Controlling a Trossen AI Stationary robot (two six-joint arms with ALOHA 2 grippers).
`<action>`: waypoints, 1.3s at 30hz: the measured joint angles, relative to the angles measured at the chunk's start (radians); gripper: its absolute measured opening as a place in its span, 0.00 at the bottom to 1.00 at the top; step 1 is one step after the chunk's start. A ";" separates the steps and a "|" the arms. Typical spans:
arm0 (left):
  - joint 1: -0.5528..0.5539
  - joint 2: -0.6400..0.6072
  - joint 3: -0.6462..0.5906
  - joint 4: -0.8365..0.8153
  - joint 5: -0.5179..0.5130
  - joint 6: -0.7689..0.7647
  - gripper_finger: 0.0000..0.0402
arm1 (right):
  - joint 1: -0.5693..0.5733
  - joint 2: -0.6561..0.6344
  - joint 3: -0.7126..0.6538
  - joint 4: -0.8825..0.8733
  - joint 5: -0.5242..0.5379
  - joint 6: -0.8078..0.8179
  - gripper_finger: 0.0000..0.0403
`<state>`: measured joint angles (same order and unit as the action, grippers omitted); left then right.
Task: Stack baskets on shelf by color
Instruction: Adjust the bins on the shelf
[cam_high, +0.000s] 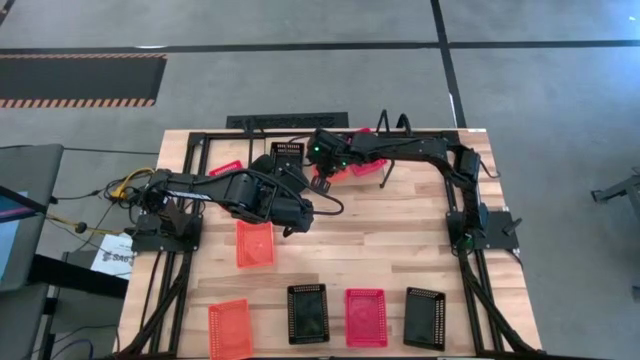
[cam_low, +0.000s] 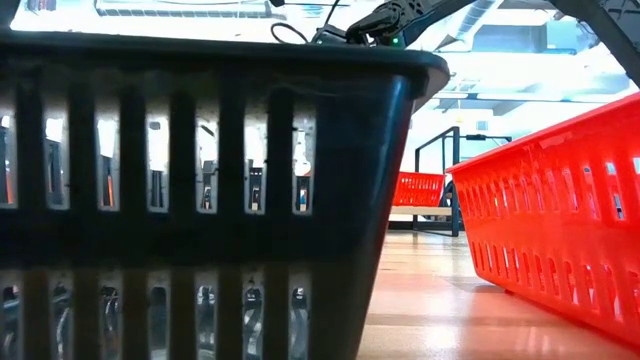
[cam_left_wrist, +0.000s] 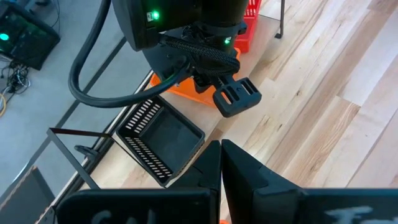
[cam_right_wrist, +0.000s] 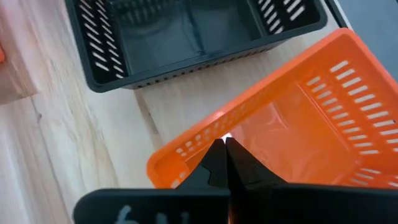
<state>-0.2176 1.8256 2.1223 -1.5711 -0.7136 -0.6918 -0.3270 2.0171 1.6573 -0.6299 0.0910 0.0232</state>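
- Black basket (cam_low: 200, 200) is filling the low view's foreground, with a red-pink basket (cam_low: 560, 220) sitting just to its right.
- Nine baskets are showing from above, three of each colour.
- Five are lying along the lower part of the surface (cam_high: 400, 250): two orange, two black and one red-pink.
- Two more red-pink ones, one black one and one orange one are sitting near the shelf (cam_high: 290, 121) at the upper edge.
- Right pincer (cam_right_wrist: 224, 146) is clenching the rim of that orange basket (cam_right_wrist: 298, 112), which is tilting beside the third black basket (cam_right_wrist: 186, 37).
- Left pincer (cam_left_wrist: 221, 149) is hovering clenched and empty near the frame's middle, pointing at those two baskets, apart from both.
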 joint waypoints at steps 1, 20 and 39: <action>0.000 0.000 0.000 0.000 0.000 0.000 0.00 | 0.000 0.000 0.000 -0.001 0.000 0.003 0.00; -0.017 0.000 0.000 0.000 0.000 0.000 0.00 | 0.011 0.002 -0.109 0.098 -0.017 0.036 0.00; -0.018 0.000 0.000 0.000 0.001 -0.001 0.00 | -0.089 0.001 -0.109 0.280 -0.103 0.056 0.00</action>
<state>-0.2359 1.8256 2.1223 -1.5711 -0.7127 -0.6926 -0.4158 2.0182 1.5486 -0.3496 -0.0117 0.0788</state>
